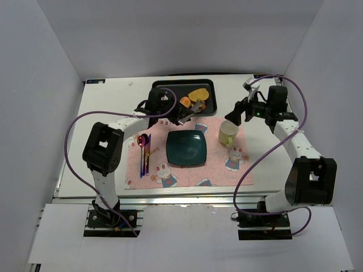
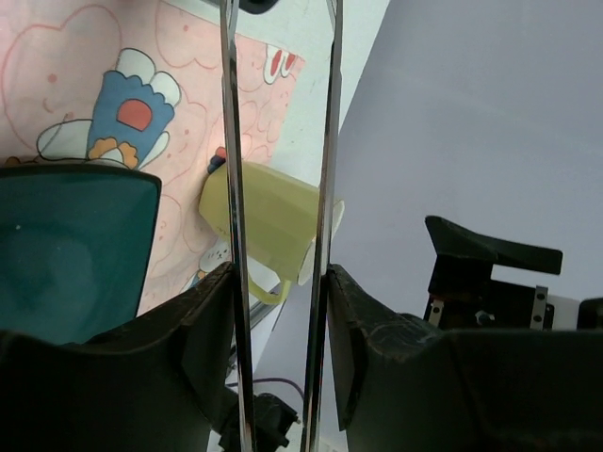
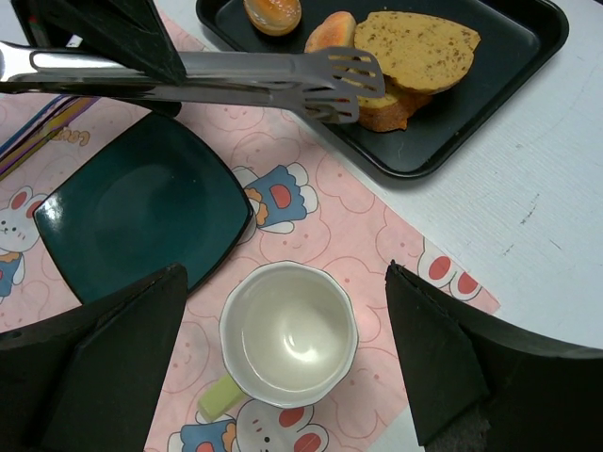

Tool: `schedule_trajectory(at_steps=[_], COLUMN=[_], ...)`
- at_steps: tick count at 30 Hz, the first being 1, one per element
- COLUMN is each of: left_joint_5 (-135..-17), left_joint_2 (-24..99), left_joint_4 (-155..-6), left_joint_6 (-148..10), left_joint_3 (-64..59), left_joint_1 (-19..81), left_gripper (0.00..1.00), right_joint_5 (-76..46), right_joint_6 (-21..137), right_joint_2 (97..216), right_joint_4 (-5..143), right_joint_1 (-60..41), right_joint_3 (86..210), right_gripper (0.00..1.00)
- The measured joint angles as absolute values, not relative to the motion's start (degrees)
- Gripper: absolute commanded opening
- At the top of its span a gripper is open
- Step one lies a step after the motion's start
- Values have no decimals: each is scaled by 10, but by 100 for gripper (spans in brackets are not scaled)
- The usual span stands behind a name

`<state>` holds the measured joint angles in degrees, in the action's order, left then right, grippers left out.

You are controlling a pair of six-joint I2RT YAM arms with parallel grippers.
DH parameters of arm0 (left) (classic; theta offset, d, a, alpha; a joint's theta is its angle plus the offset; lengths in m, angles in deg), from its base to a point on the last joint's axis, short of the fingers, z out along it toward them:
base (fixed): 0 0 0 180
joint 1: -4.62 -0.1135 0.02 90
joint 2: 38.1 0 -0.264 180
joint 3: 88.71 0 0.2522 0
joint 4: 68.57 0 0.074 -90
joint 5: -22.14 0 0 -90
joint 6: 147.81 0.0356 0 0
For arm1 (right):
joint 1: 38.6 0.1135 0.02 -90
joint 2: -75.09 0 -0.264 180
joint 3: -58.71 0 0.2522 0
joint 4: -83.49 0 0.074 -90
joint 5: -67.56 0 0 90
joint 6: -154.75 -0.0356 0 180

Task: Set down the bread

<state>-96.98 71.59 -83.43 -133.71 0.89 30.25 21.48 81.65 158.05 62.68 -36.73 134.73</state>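
The left end effector is found pinched on the long steel tongs, whose blades stand partly spread. The right end effector is spread wide and holds nothing.

The brown seeded bread slice lies flat in the black rectangular tray, just beyond the tong tips ahead of the left end effector. Contact cannot be confirmed. Its long axis runs along the tray's length, with the narrower end pointing away from the tongs.

It is judged that the blades should be set astride the slice's short width, closed gently, and lifted level toward the dark teal square plate beside that end effector.

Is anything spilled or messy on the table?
Nothing stands out. The mug is upright and empty, the plate lies flat on the mat, and the bread pieces sit in the tray.
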Motion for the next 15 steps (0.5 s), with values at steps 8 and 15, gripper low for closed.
schedule_trajectory(at_steps=[8,15], left_joint_5=[-970,-970], left_joint_2=[754,758], left_joint_4=[-817,-784], left_joint_6=[-1364,-1394], left_joint_3=[10,13], left_joint_1=[302,302], left_gripper=[51,49], right_joint_5=[215,215], right_joint_6=[817,817], right_joint_2=[1580,1580], right_joint_4=[627,627], right_joint_1=[-372,-376], right_joint_3=[1345,1345], right_gripper=[89,89])
